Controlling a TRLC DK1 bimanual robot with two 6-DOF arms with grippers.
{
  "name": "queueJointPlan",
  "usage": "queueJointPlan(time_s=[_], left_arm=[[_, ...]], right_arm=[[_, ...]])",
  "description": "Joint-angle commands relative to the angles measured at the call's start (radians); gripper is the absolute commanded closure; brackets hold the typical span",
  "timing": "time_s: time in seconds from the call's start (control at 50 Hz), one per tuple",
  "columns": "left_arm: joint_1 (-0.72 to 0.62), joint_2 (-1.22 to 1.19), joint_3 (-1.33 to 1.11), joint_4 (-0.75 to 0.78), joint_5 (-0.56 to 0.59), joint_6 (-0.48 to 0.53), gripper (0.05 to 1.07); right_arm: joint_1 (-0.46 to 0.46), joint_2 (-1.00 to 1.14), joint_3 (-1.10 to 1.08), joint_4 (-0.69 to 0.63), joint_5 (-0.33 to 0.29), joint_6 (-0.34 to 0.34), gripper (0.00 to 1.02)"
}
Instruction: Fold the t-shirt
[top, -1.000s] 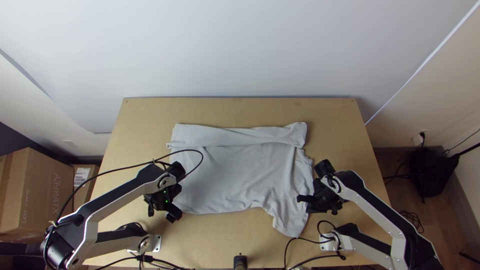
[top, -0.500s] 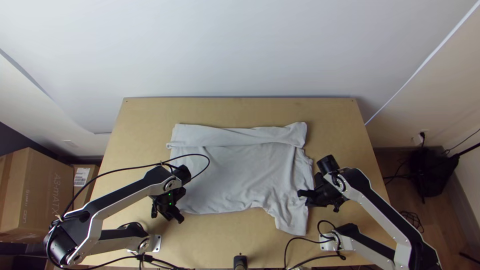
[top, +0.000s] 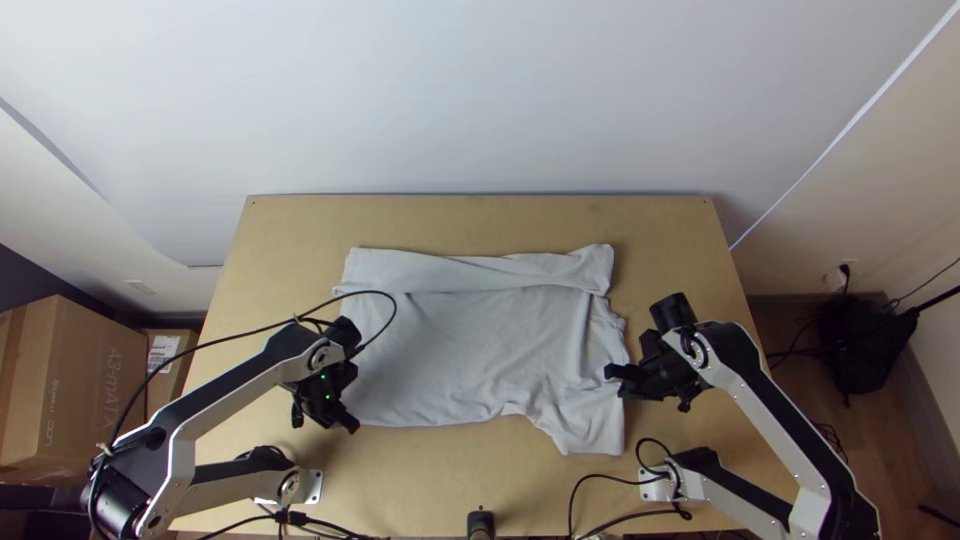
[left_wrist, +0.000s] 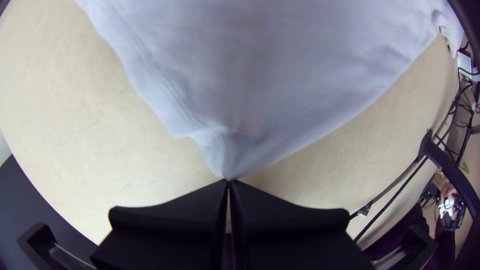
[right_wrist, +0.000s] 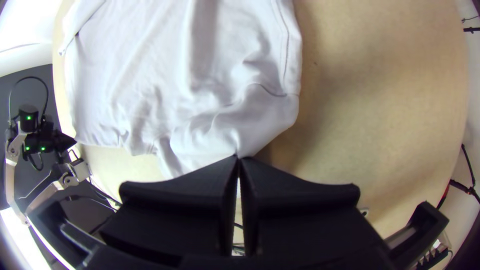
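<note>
Pinching a pale grey fabric t-shirt (top: 470, 340) on the light wooden tabletop (top: 480, 222) with the tips of the black left gripper (left_wrist: 229, 182) and black right gripper (right_wrist: 238, 159), risking a dropped corner from shallow bites or skewed fold from uneven lifting.

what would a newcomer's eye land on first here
Probably the pale t-shirt lying wide across the middle of the wooden table, its far edge folded over in a long strip. Next, the two black grippers at its near corners: the left one shut on one corner, the right one shut on the cloth at the other side.
</note>
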Motion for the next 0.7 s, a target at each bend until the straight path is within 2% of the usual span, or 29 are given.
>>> queueJointPlan(time_s=[0.0, 0.2, 0.44, 0.56, 0.68], left_arm=[[0.049, -0.041, 0.031, -0.024, -0.003, 0.041, 1.04], [0.124, -0.089, 0.107, -0.047, -0.003, 0.071, 1.04], [0.273, -0.075, 0.192, -0.025, -0.003, 0.149, 1.04], [0.302, -0.064, 0.235, -0.001, -0.003, 0.152, 1.04], [0.307, -0.037, 0.308, 0.053, 0.002, 0.132, 1.05]], right_arm=[[-0.016, 0.007, 0.039, -0.034, 0.000, -0.034, 1.00], [-0.021, 0.009, 0.104, -0.048, 0.000, -0.054, 1.00], [-0.133, 0.049, 0.167, -0.036, 0.014, -0.144, 1.00], [-0.143, 0.056, 0.202, -0.025, 0.015, -0.149, 1.00], [-0.137, 0.062, 0.230, 0.045, 0.018, -0.139, 1.00]])
